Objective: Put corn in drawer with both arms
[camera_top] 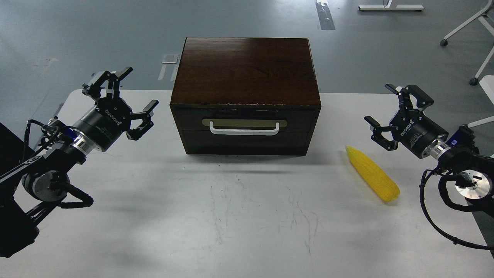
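Note:
A bright yellow corn (372,173) lies on the white table, right of the cabinet, its tapered end pointing up-left. The drawer (245,126) is pushed shut in the dark wooden cabinet, its white bar handle (244,129) facing me on a brass-coloured plate. My left gripper (130,96) hovers open left of the cabinet, fingers spread, holding nothing. My right gripper (386,116) hovers open at the right, above and right of the corn, not touching it.
The dark wooden cabinet (245,69) stands at the table's far middle. The white table (239,216) shows scuff marks in front. Beyond the table are grey floor, chair legs with castors (463,34) at top right and a white stand base (389,7).

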Robot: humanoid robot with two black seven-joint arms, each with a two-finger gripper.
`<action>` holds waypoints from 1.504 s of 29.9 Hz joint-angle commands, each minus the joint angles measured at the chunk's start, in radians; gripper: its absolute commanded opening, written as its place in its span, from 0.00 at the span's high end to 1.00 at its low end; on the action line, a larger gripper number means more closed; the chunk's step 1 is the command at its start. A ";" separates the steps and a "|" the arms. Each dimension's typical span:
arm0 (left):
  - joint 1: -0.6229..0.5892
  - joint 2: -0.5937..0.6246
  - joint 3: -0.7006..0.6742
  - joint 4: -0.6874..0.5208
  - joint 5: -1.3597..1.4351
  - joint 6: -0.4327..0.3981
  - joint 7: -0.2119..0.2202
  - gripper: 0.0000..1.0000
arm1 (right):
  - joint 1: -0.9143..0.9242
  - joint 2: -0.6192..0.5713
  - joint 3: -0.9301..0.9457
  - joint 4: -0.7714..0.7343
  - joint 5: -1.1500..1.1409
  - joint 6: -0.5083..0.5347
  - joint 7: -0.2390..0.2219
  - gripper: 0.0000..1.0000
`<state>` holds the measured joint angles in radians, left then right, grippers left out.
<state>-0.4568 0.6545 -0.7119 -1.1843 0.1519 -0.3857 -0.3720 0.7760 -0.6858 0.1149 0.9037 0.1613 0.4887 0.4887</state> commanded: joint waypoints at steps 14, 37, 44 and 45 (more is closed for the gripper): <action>0.007 0.013 -0.024 0.023 0.000 0.008 -0.024 0.02 | -0.003 0.000 0.000 0.001 -0.002 0.000 0.000 0.00; -0.758 -0.018 0.084 -0.066 1.263 -0.103 -0.117 0.02 | 0.005 -0.009 0.002 0.000 -0.008 0.000 0.000 0.00; -0.977 -0.059 0.392 -0.175 1.643 -0.103 -0.117 0.02 | 0.005 -0.009 0.003 0.000 -0.008 0.000 0.000 0.00; -0.997 -0.059 0.431 -0.181 1.655 -0.103 -0.117 0.02 | 0.005 -0.009 0.003 0.000 -0.008 0.000 0.000 0.00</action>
<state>-1.3746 0.6045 -0.4177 -1.3344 1.7208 -0.4887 -0.4890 0.7811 -0.6951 0.1171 0.9033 0.1533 0.4887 0.4887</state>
